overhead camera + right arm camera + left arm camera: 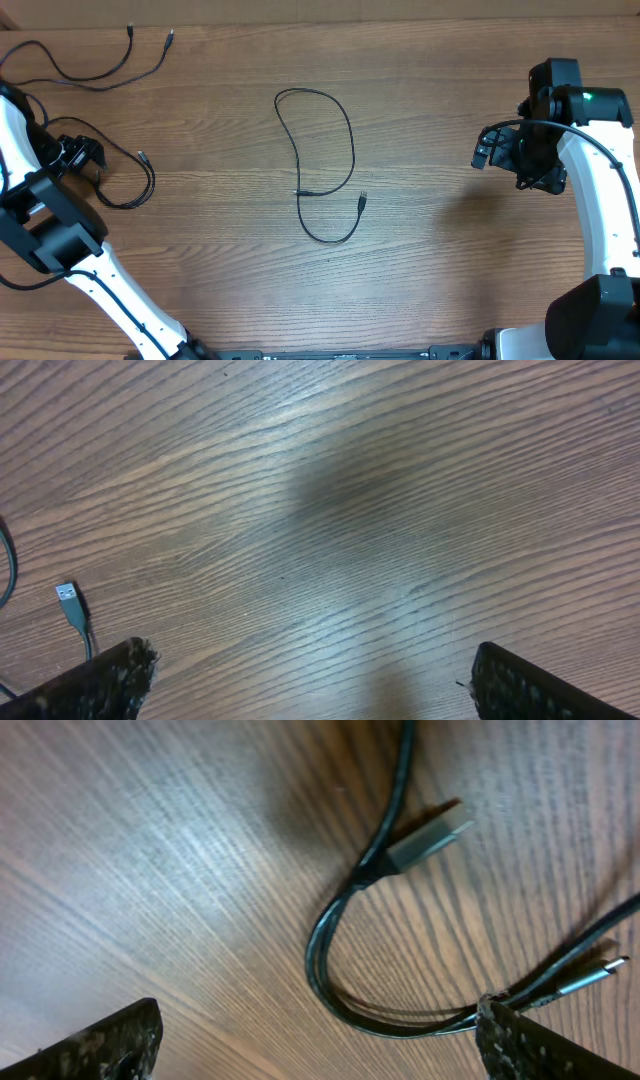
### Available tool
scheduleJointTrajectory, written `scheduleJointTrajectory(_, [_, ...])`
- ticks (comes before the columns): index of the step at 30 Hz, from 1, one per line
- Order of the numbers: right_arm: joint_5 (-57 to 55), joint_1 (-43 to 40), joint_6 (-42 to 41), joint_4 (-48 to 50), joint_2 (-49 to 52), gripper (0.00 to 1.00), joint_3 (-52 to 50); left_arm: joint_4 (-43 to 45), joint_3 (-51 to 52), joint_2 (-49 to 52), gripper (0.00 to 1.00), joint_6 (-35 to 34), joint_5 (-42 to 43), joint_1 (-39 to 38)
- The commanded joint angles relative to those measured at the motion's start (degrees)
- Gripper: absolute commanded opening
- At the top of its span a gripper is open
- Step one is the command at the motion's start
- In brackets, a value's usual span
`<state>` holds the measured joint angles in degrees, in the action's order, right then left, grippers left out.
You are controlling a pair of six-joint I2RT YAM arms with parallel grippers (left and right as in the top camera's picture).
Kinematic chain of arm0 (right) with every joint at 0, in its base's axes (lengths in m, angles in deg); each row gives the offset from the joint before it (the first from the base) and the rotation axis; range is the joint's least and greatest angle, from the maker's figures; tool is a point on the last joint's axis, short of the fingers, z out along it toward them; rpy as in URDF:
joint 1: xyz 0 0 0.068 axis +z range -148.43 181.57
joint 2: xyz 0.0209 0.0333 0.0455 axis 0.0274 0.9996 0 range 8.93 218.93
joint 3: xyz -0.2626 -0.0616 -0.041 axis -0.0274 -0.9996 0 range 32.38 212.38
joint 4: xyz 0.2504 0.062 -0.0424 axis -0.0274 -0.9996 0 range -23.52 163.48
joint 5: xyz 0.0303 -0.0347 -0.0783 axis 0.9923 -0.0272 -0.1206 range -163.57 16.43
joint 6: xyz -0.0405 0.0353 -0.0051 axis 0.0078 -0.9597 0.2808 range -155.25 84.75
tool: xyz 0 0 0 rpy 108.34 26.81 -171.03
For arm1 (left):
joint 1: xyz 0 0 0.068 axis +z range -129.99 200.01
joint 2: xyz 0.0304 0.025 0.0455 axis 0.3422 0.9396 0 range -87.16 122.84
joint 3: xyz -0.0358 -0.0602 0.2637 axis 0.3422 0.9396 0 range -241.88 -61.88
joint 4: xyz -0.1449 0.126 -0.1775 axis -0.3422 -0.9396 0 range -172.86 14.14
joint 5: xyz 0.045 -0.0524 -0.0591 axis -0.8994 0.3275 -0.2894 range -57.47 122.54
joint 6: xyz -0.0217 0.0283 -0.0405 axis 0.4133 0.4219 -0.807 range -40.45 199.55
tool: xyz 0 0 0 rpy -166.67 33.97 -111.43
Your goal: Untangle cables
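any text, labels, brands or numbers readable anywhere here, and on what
No readable text in any view.
USB plug: any marking is too small to read.
Metal plug: blurred, no lettering shows.
Right arm: only a green light, no lettering or numbers visible.

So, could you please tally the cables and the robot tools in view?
Cables: 3, top-left, left, centre
Tools: 2, left, right
Total: 5
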<state>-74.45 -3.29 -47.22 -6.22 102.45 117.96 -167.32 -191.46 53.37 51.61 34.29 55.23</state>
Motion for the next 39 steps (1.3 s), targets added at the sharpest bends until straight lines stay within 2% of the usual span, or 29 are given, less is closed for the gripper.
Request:
scheduleJointTrajectory(1, [-0.55, -0.15, 0.07, 0.09, 0.07, 1.00, -0.13, 1.42, 0.98, -2.32, 0.97, 5.75, 0.90, -0.70])
scheduleJointTrajectory(6, [-0.55, -0.15, 0.07, 0.09, 0.07, 1.00, -0.13, 0.26, 1.18, -2.34, 0.98, 11.45, 1.27, 0.70])
scheduleJointTrajectory(9, [-0.52, -0.15, 0.07, 0.11, 0.07, 1.00, -0.13, -2.40, 1.18, -2.36, 0.98, 11.28, 6.82, 1.75])
scheduleJointTrajectory(14, [-0.55, -0.15, 0.07, 0.09, 0.07, 1.00, -0.13, -4.63, 1.18, -4.74, 1.00, 9.07, 5.53, 1.18])
scheduleJointTrajectory(18, [-0.55, -0.15, 0.07, 0.09, 0.07, 1.00, -0.13, -4.76, 2.38, -13.53, 1.00, 9.07, 5.22, 1.07])
scheduleJointTrajectory(20, [-0.55, -0.15, 0.07, 0.09, 0.07, 1.00, -0.13, -1.60, 7.50, -18.12, 1.00, 8.55, 4.04, 1.09])
scheduleJointTrajectory(22, [-0.55, -0.15, 0.07, 0.09, 0.07, 1.00, -0.13, 8.28, 21.90, -23.93, 1.00, 6.08, 1.88, 1.11])
scheduleJointTrajectory(24, [-0.55, -0.15, 0.07, 0.09, 0.07, 1.00, -0.13, 16.65, 30.60, -25.51, 1.00, 6.01, 1.70, 1.18])
scheduleJointTrajectory(25, [-0.55, -0.15, 0.07, 0.09, 0.07, 1.00, -0.13, 22.01, 34.73, -25.44, 0.98, 5.31, 2.93, 1.18])
scheduleJointTrajectory(26, [-0.55, -0.15, 0.07, 0.09, 0.07, 1.00, -0.13, 25.73, 37.57, -25.35, 0.91, 4.28, 3.41, 0.98])
scheduleJointTrajectory(29, [-0.55, -0.15, 0.07, 0.09, 0.07, 1.00, -0.13, 33.70, 42.77, -25.33, 0.79, 3.43, 3.34, 0.20])
scheduleJointTrajectory(31, [-0.55, -0.15, 0.07, 0.09, 0.07, 1.00, -0.13, 36.22, 44.06, -25.27, 0.76, 3.45, 3.19, 0.04])
scheduleJointTrajectory(33, [-0.55, -0.15, 0.07, 0.09, 0.07, 1.00, -0.13, 38.05, 45.24, -24.92, 0.68, 3.43, 2.45, -0.15])
scheduleJointTrajectory(39, [-0.55, -0.15, 0.07, 0.09, 0.07, 1.00, -0.13, 41.79, 49.59, -24.57, 0.68, 2.47, -2.16, -0.55])
